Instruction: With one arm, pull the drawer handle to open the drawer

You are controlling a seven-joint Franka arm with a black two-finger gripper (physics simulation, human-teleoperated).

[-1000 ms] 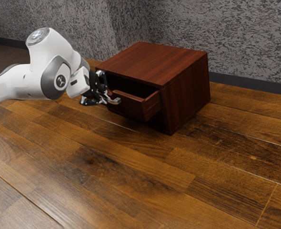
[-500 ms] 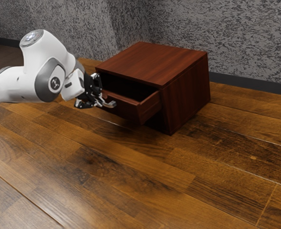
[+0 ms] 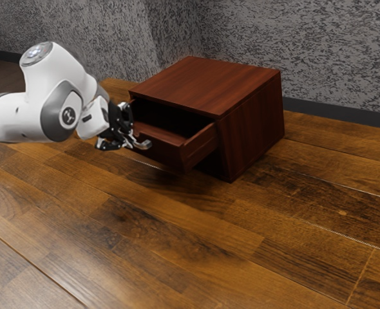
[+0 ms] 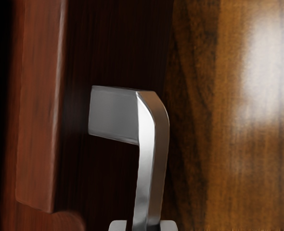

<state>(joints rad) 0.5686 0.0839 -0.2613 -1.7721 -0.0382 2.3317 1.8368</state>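
The drawer handle [image 3: 140, 143] — a bent bar of bright metal — sits at the front of the drawer [image 3: 177, 147], on the side toward the exterior view's left. Our end effector [image 3: 129, 138] is clenched on it, one finger on either side as far as we can read it. In the wrist view the handle [image 4: 149, 144] runs down toward our hand, with the dark drawer front behind it.

The drawer stands partly out of the cabinet [image 3: 222, 90]: its front is clear of the cabinet's face, and a dark gap shows above it. We judge the pull well under way but not finished — part of the drawer's length seems to lie inside the cabinet. What remains is more drawing back toward the exterior view's left, with a firm grip on the bar.

Counting: one handle, one drawer, one cabinet, one arm [image 3: 42, 109] with one end effector. The cabinet rests on a wooden floor [image 3: 209, 244], near a rough grey wall [image 3: 293, 38].
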